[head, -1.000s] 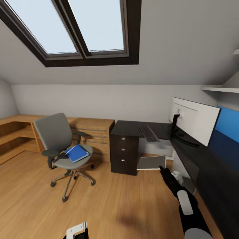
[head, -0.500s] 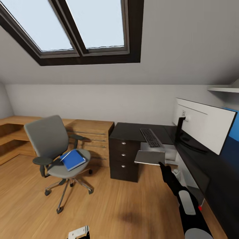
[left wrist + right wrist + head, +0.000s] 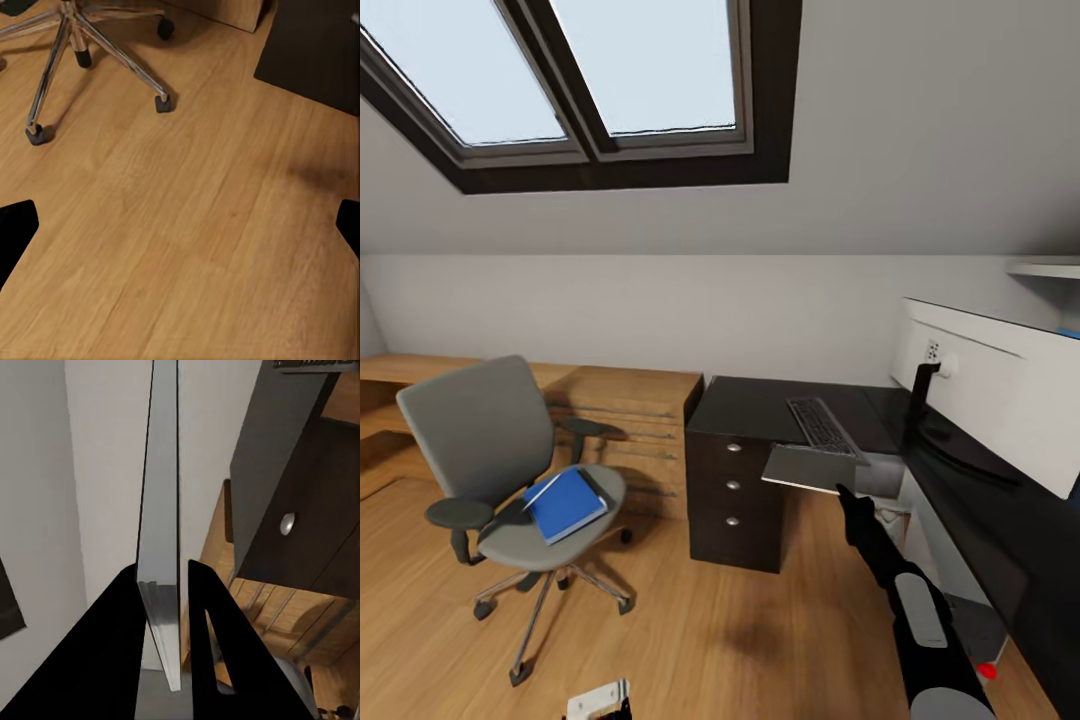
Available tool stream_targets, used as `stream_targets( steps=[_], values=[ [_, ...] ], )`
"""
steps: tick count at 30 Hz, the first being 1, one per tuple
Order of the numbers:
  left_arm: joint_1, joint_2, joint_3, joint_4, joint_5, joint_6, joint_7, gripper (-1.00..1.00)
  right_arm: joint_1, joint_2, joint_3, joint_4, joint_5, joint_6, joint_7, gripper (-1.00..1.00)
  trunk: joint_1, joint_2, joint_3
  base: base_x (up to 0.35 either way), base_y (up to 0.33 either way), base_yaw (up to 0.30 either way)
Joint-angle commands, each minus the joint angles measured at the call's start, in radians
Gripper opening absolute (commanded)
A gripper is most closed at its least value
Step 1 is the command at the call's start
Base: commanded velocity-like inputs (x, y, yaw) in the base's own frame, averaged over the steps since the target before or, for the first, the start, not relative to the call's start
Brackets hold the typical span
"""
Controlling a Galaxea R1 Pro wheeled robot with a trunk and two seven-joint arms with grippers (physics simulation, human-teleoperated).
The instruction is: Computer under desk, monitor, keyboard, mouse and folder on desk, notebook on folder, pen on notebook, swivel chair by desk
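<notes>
Wood floor [image 3: 740, 640] everywhere; my right fingers [image 3: 206, 660] pinch the grey notebook [image 3: 810, 468] by the black surface [image 3: 760, 400]. Left fingers [image 3: 19, 232] spread apart.

Black desk [image 3: 760, 400], keyboard [image 3: 820, 424] and monitor [image 3: 1000, 405] on top

The swivel chair [image 3: 500, 470] stands on the floor [image 3: 690, 640] at the left, with the folder [image 3: 565, 503] on its seat. The desk [image 3: 780, 410] is to the right of it. The keyboard [image 3: 820, 424] lies on the desk, and the monitor [image 3: 990, 395] stands farther right. A wooden dresser [image 3: 630, 410] sits behind the chair.
</notes>
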Motion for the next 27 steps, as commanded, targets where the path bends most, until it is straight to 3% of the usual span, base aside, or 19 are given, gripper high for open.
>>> stream_targets(
  steps=[1, 3, 5, 12, 17, 18, 27],
  values=[
    [0.0, -0.002, -0.003, -0.102, 0.008, 0.012, 0.004, 1.0, -0.001, 0.01, -0.004, 0.002, -0.011, 0.011, 0.001, -1.0, 0.001, -0.001, -0.001, 0.323, 0.0, 0.0],
    [0.0, -0.007, -0.004, -0.137, 0.008, 0.017, 0.004, 1.0, -0.001, 0.011, -0.004, 0.002, -0.011, 0.011, 0.001, -1.0, 0.001, -0.001, -0.001, 0.323, 0.0, 0.0],
    [0.0, -0.04, -0.007, -0.264, 0.009, 0.091, 0.006, 1.0, -0.001, 0.012, -0.004, 0.001, -0.011, 0.013, 0.003, -1.0, 0.001, -0.001, -0.001, 0.323, 0.0, 0.0],
    [0.0, -0.064, -0.007, -0.448, 0.013, 0.284, 0.006, 1.0, -0.001, 0.013, -0.003, 0.001, -0.011, 0.02, 0.0, -1.0, 0.001, -0.001, -0.001, 0.323, 0.0, 0.0],
    [0.0, -0.064, -0.027, -0.471, 0.013, 0.315, 0.006, 1.0, -0.001, 0.014, -0.001, 0.001, -0.011, 0.021, -0.003, -1.0, 0.001, -0.001, 0.001, 0.323, 0.0, 0.07],
    [0.0, -0.064, -0.047, -0.474, 0.011, 0.318, 0.009, 1.0, -0.001, 0.013, 0.0, 0.001, -0.011, 0.021, -0.005, -1.0, 0.001, -0.001, 0.002, 0.324, 0.0, 0.155],
    [0.0, -0.063, -0.047, -0.474, 0.01, 0.317, 0.011, 1.0, -0.001, 0.013, 0.002, 0.003, -0.01, 0.021, -0.005, -1.0, 0.001, -0.001, 0.013, 0.323, 0.0, 0.168]
  ],
)
